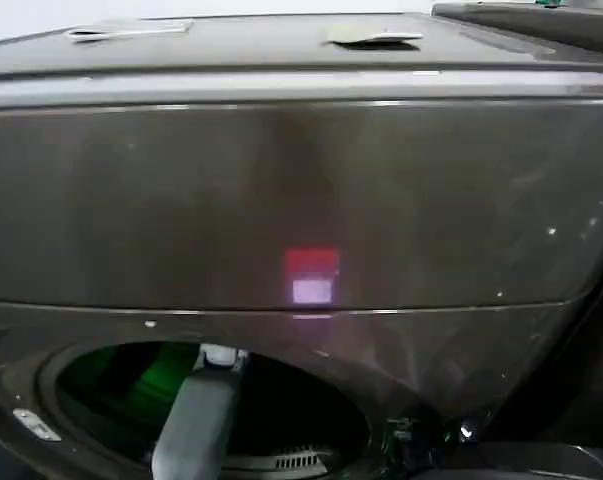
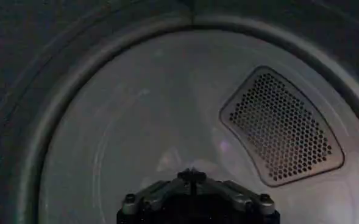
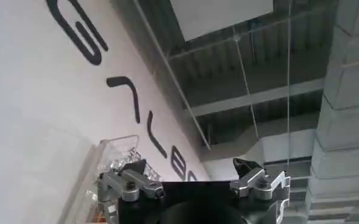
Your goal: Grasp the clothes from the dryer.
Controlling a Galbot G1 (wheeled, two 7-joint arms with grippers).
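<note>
Left gripper (image 2: 194, 182) reaches inside the dryer (image 1: 281, 200) drum, near its perforated vent (image 2: 283, 128).

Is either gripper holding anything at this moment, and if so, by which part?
Nothing is held. The left gripper is inside the dryer drum, facing its bare back wall. The right gripper points up at the ceiling, open and empty.

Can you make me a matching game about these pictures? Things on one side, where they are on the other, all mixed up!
Things:
1. red light
2. left gripper
3. right gripper
4. flat pale sheet

Places:
A. on top of the dryer
B. inside the drum
C. on the dryer's front
D. open, facing a ceiling

Pairs: 1-C, 2-B, 3-D, 4-A.
</note>
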